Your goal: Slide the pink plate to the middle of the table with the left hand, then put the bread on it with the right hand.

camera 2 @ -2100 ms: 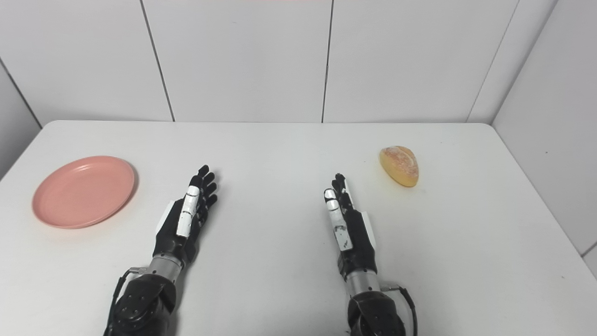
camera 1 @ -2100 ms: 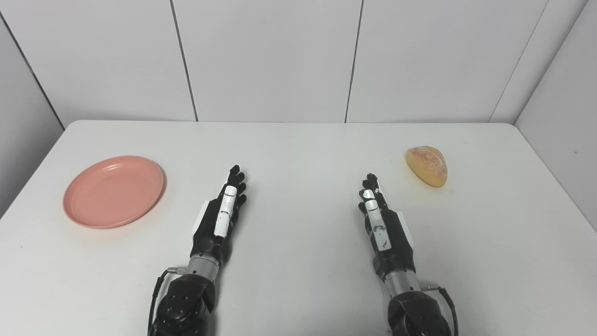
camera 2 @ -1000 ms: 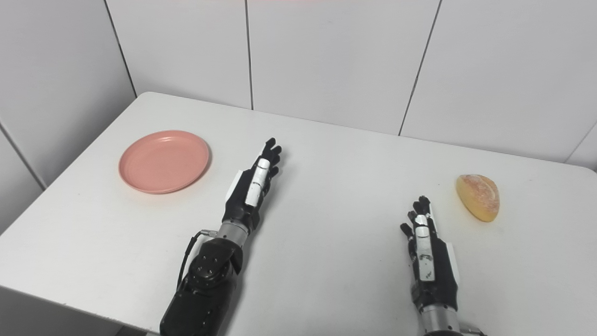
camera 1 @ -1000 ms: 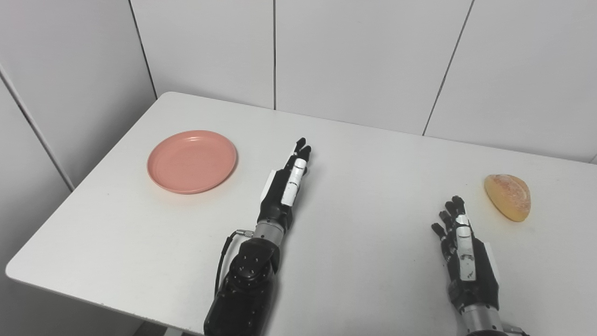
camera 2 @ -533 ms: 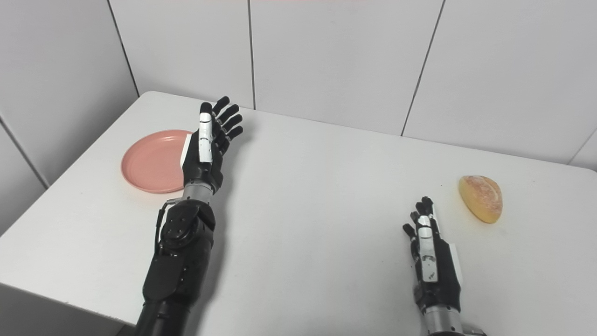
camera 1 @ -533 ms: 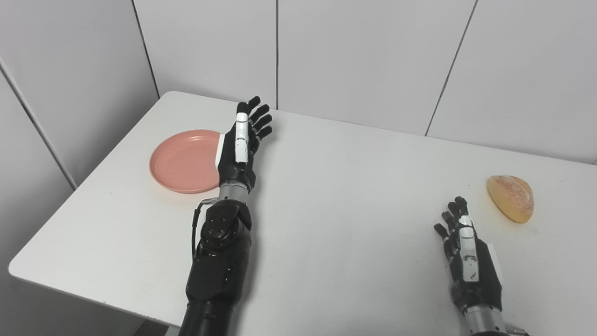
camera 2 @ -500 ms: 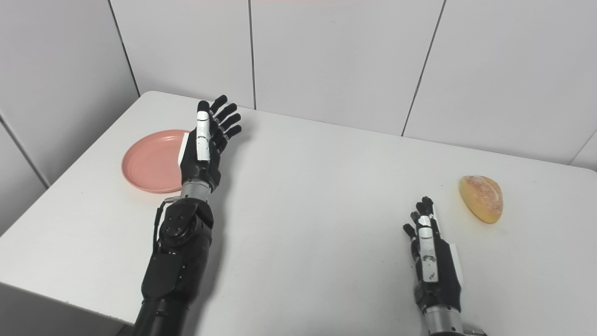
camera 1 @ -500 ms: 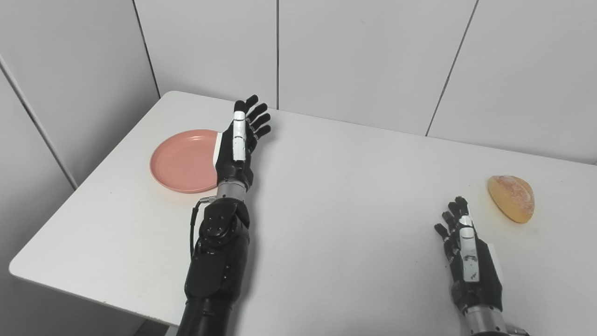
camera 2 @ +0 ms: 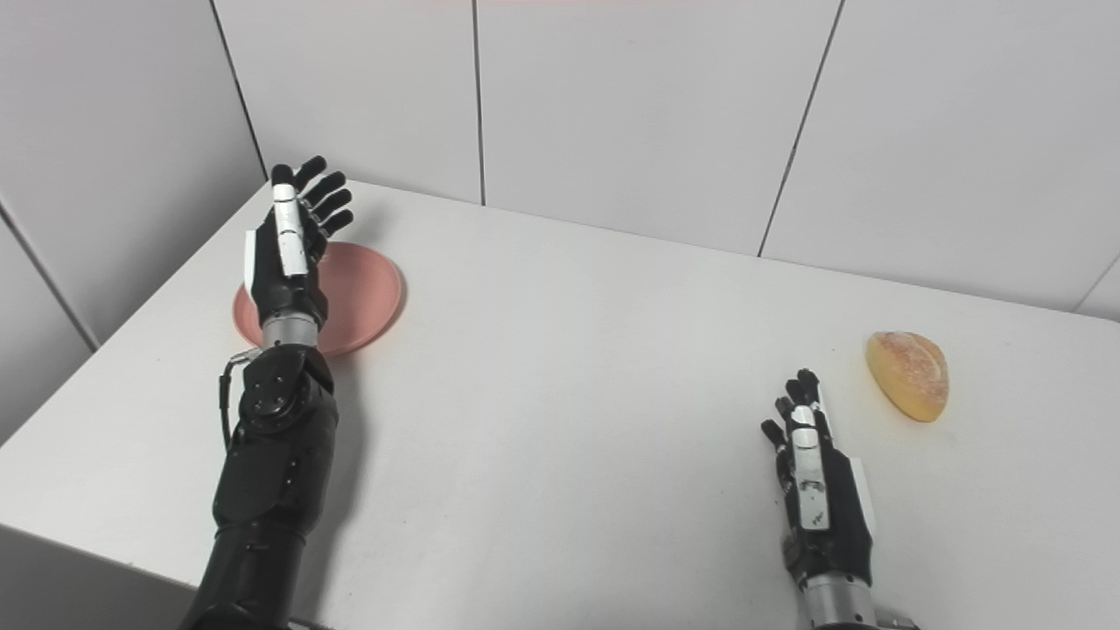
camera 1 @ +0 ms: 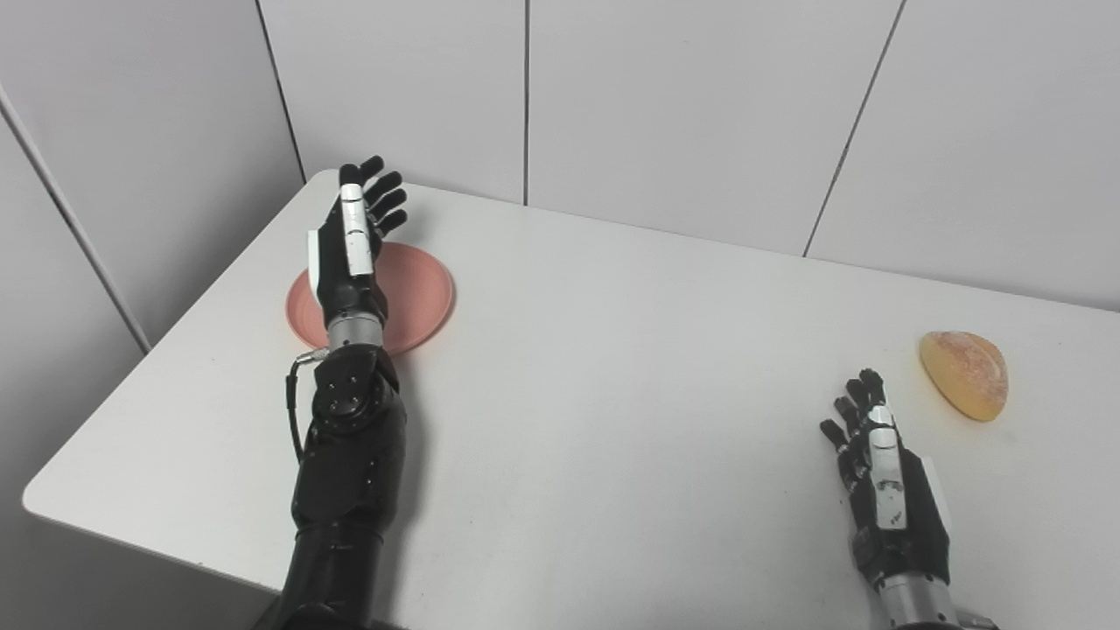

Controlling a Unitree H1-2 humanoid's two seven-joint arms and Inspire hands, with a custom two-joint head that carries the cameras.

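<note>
The pink plate [camera 1: 420,293] lies near the table's far left corner, partly hidden behind my left hand [camera 1: 352,241]. That hand is raised above the plate, open, fingers spread and pointing away from me; I cannot tell whether it touches the plate. The golden bread roll [camera 1: 964,374] sits at the right side of the table. My right hand [camera 1: 885,477] rests open on the table, a little nearer me and to the left of the bread, apart from it.
The white table [camera 1: 612,394] has its left edge and near-left corner in view, close to my left forearm [camera 1: 350,455]. White wall panels stand right behind the table's far edge.
My left hand has swung left and farther away, from beside the plate's right rim to over the plate. The right hand, plate and bread have stayed put. The view shifted slightly.
</note>
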